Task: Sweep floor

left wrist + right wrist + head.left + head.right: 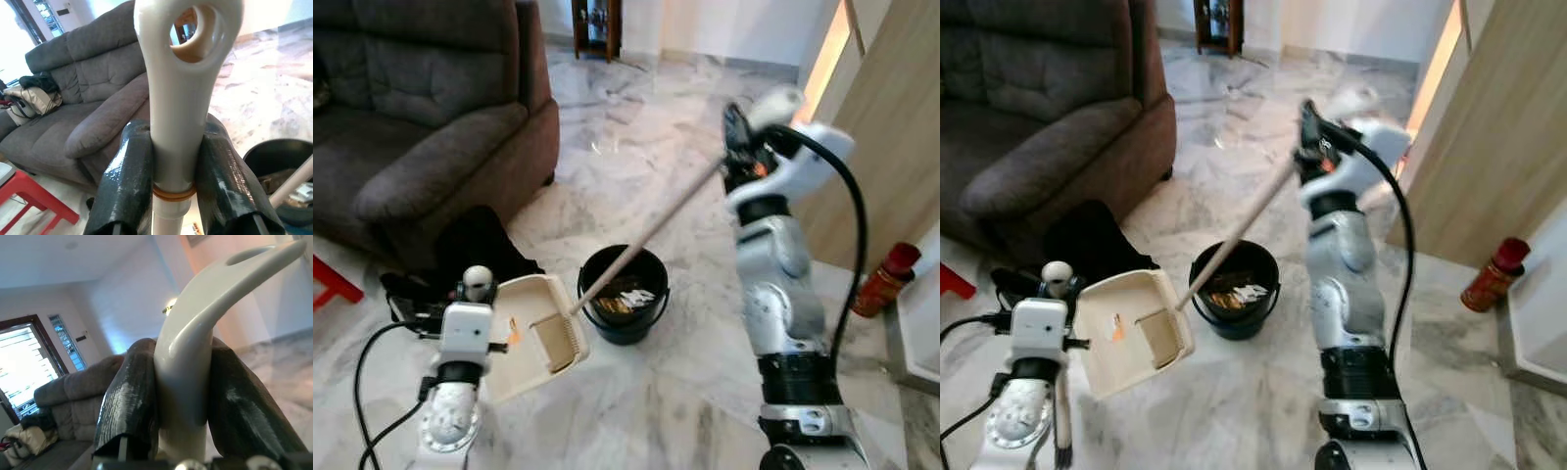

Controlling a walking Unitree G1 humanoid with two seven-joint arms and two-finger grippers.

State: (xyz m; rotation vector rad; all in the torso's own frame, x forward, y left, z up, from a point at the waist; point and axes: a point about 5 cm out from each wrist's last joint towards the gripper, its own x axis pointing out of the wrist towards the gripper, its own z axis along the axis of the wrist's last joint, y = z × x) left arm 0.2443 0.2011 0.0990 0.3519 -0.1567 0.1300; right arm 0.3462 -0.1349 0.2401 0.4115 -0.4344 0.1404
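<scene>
Over one black bucket, one dustpan, one broom, two clamped pincers

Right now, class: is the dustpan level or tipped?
Tipped. The dustpan, held by the right gripper, slants toward the bucket, its inner face showing.
</scene>
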